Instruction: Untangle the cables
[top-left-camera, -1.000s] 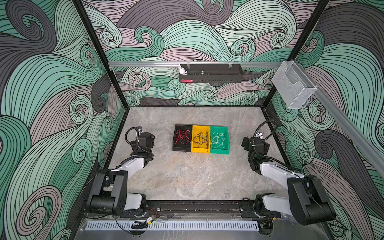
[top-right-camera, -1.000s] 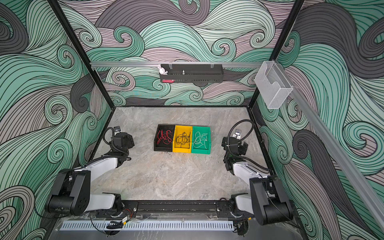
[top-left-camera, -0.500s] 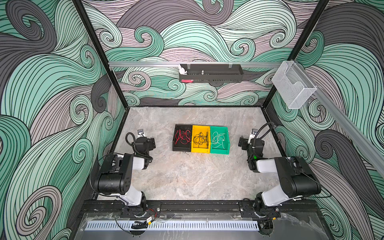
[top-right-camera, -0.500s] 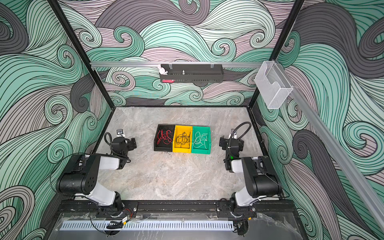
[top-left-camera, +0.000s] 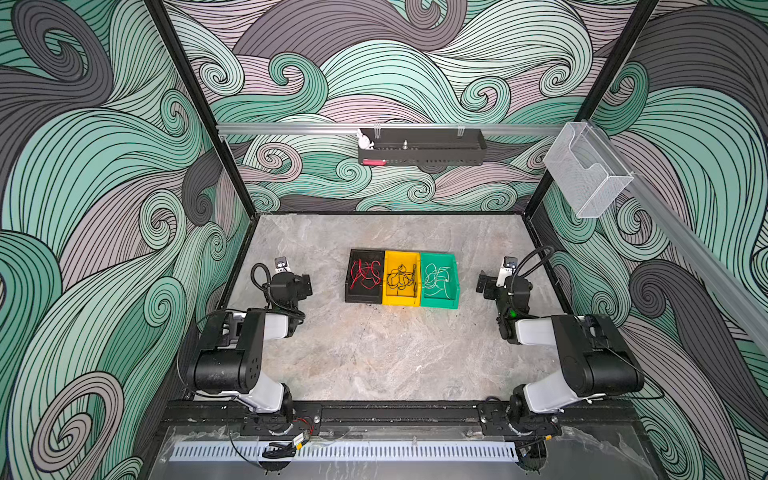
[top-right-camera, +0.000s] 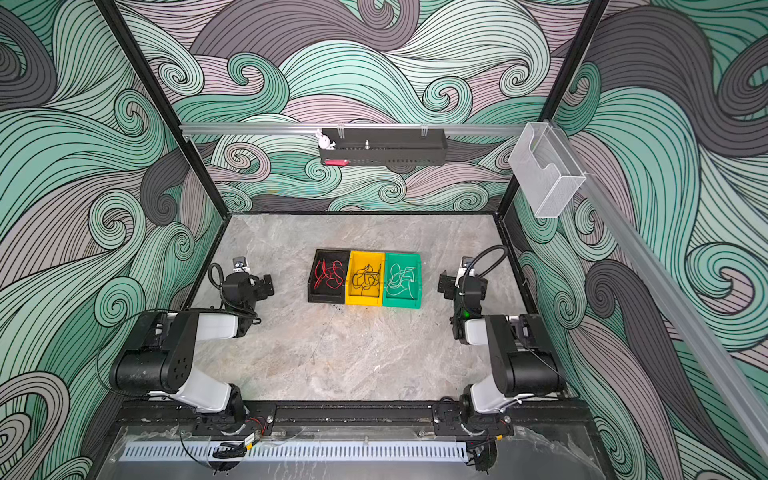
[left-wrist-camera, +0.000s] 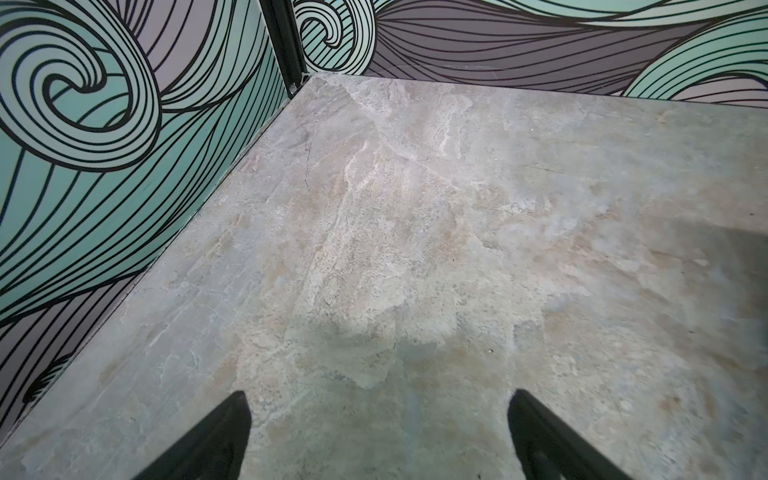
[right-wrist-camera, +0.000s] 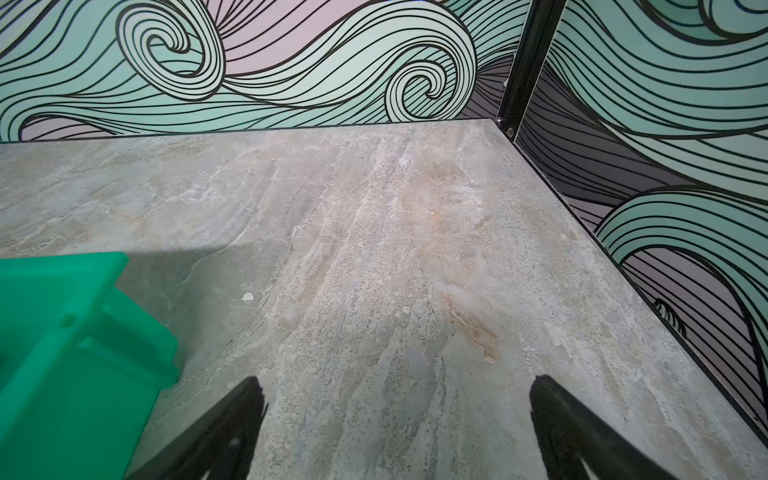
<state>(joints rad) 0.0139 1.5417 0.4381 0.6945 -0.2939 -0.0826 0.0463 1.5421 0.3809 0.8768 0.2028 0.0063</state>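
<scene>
Table (top-left-camera: 374, 357): grey stone-look slab, flat. Directly on it, mid-table, I log three bins in one row, sides touching: black bin (top-left-camera: 362, 298), yellow bin (top-left-camera: 401, 301), green bin (top-left-camera: 439, 304), left to right in both top views. My right wrist view shows a small white fleck (right-wrist-camera: 247, 296) on the slab near the green bin.

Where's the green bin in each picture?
A top view: green bin at the right end of the three-bin row.
A top view: same place.
Left wrist: not in it.
Right wrist: a corner of it, beside the right gripper.
Shared landmark: the grey stone table.
</scene>
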